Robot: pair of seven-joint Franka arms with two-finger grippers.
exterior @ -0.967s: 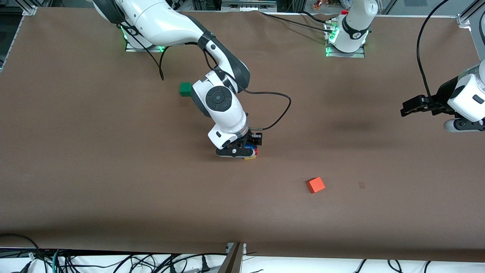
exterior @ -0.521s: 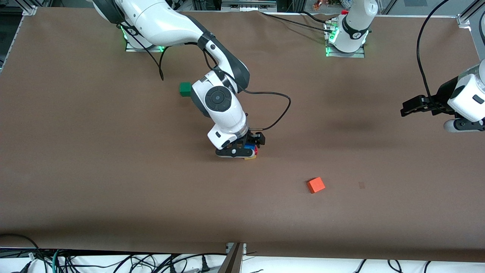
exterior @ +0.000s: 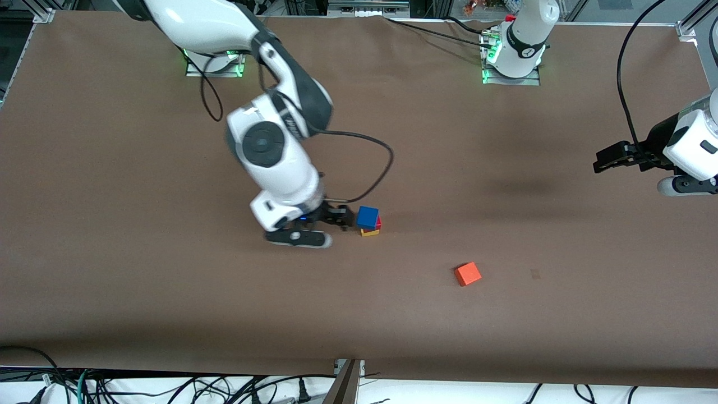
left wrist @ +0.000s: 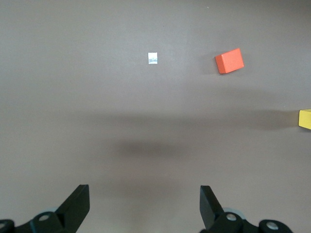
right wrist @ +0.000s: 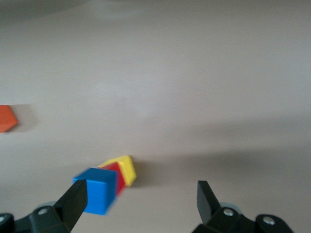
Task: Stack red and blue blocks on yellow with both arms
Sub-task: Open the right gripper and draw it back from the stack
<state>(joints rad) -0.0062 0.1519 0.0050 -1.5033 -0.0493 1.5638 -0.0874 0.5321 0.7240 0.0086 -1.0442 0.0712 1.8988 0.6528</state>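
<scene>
Right gripper has let go and backed beside blue block; fingers wide, empty. Blue tops red block on yellow cube: stack looks complete. Left gripper waits over the bench's left-arm end, fingers wide, empty.

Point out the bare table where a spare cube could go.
Bare stretch between the orange cube and the front edge. Another wide patch lies between the stack, blue cube on top, and the waiting left hand. It is crowded at the stack, where the open right hand sits beside it.

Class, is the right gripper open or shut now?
Open: the right gripper shows its fingers spread wide, empty, beside the blue block.
</scene>
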